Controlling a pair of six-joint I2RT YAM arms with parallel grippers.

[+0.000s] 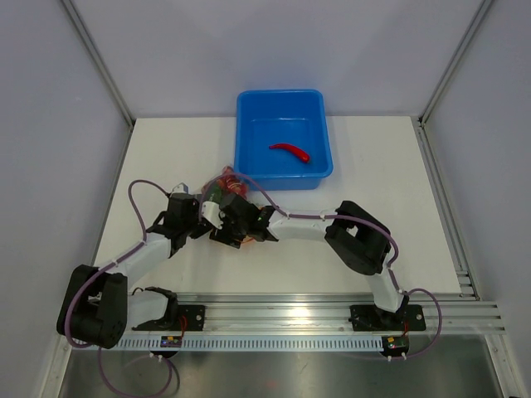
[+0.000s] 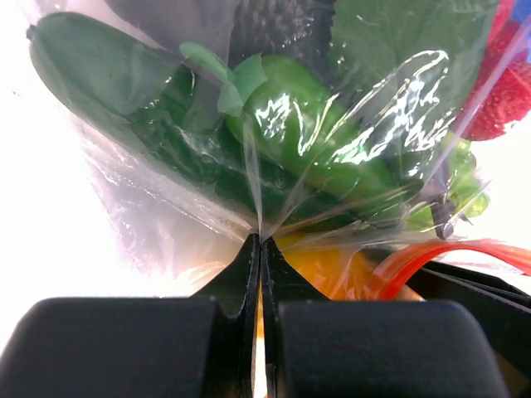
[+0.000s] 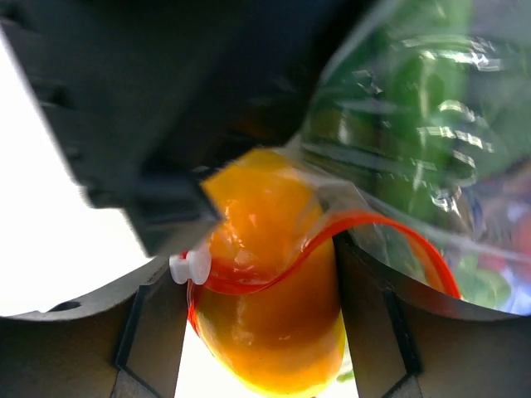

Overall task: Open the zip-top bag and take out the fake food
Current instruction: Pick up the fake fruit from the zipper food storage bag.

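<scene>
The zip-top bag lies crumpled in front of the blue tub, between my two grippers. My left gripper is shut on a fold of the bag's clear plastic; green vegetables and a red piece show through it. My right gripper is shut on the orange-yellow pepper, which sticks out of the bag's mouth. The orange-red zip strip with its white slider curves across the pepper. A red chili lies in the tub.
The blue tub stands at the back centre of the white table, just behind the bag. Grey walls and metal posts close in the sides and back. A metal rail runs along the near edge.
</scene>
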